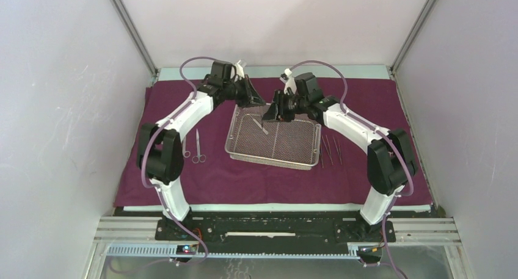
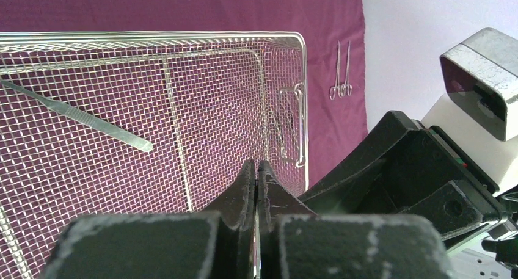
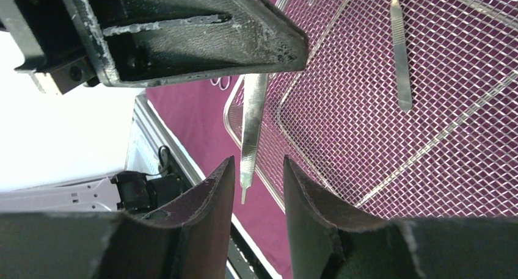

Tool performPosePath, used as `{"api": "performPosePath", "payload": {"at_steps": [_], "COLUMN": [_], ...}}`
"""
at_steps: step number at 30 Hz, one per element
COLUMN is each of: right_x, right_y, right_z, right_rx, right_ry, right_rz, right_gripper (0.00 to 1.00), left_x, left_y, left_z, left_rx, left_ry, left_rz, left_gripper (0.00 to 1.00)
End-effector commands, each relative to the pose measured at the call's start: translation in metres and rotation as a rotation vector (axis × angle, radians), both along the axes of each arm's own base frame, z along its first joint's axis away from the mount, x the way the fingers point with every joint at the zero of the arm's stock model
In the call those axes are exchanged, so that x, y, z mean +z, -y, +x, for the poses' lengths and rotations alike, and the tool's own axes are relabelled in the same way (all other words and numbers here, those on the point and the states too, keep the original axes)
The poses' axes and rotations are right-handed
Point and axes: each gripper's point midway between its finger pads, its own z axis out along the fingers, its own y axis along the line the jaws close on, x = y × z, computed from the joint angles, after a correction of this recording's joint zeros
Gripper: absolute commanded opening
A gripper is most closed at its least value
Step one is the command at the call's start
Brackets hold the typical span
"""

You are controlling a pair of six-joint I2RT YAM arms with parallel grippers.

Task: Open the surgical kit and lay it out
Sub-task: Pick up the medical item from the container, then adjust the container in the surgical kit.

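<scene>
I judge the step in hand to be a pass from one arm to the other, above the far edge of the wire-mesh tray point(image 1: 273, 161), which sits in the middle of the spread cloth wrap point(image 1: 244, 184). The left gripper point(image 2: 256, 169) is pressed together on the upper end of a thin steel instrument point(image 3: 253, 123). It looks like a scalpel handle, and it hangs tip-down near that far edge. The right gripper point(image 3: 258, 163) has its fingers apart and holds nothing. It sits just below the instrument, whose free tip reaches the gap but lies nearer one finger than the other. To do this well, the right arm should centre the gap on the shaft, come up so the pads cover a good length of it, and close squarely on the flat faces. Only then should the left let go. A second instrument point(image 3: 400, 53) lies inside the tray. Scissors point(image 1: 198, 149) lie on the cloth left of the tray, forceps point(image 1: 330, 149) right of it.
</scene>
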Motion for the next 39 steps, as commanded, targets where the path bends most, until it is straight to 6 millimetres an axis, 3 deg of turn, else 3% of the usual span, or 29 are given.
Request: {"api": "performPosePath", "payload": {"at_steps": [1, 10, 14, 18, 23, 29, 32, 35, 39], "right_x": [0.032, 0.038, 0.037, 0.033, 0.028, 0.027, 0.026, 0.02, 0.009], "right_y": [-0.008, -0.023, -0.014, 0.007, 0.028, 0.041, 0.045, 0.053, 0.073], "right_z": [-0.009, -0.021, -0.017, -0.01, -0.002, 0.002, 0.003, 0.005, 0.014], "right_rx": [0.032, 0.067, 0.036, -0.022, -0.06, -0.087, -0.09, -0.111, -0.181], "right_ry": [0.049, 0.026, 0.042, 0.078, 0.077, 0.104, 0.117, 0.118, 0.122], "right_rz": [0.09, 0.141, 0.108, 0.021, -0.014, -0.039, -0.052, -0.09, -0.176], "right_gripper": [0.41, 0.38, 0.51, 0.6, 0.6, 0.6, 0.59, 0.59, 0.6], "left_x": [0.049, 0.06, 0.058, 0.057, 0.049, 0.021, 0.006, -0.014, -0.04], "left_y": [0.009, 0.007, -0.01, -0.046, -0.115, -0.211, -0.244, -0.256, -0.254], "left_z": [-0.007, -0.01, -0.011, -0.017, -0.035, -0.056, -0.06, -0.061, -0.056], "left_rx": [-0.055, -0.06, -0.019, 0.066, 0.222, 0.462, 0.541, 0.554, 0.53], "left_ry": [0.129, 0.165, 0.159, 0.153, 0.136, 0.071, 0.026, -0.027, -0.098], "left_rz": [-0.138, -0.164, -0.104, 0.024, 0.218, 0.577, 0.734, 0.813, 0.837], "left_gripper": [0.0, 0.0, 0.0, 0.0, 0.0, 0.0, 0.0, 0.0, 0.0]}}
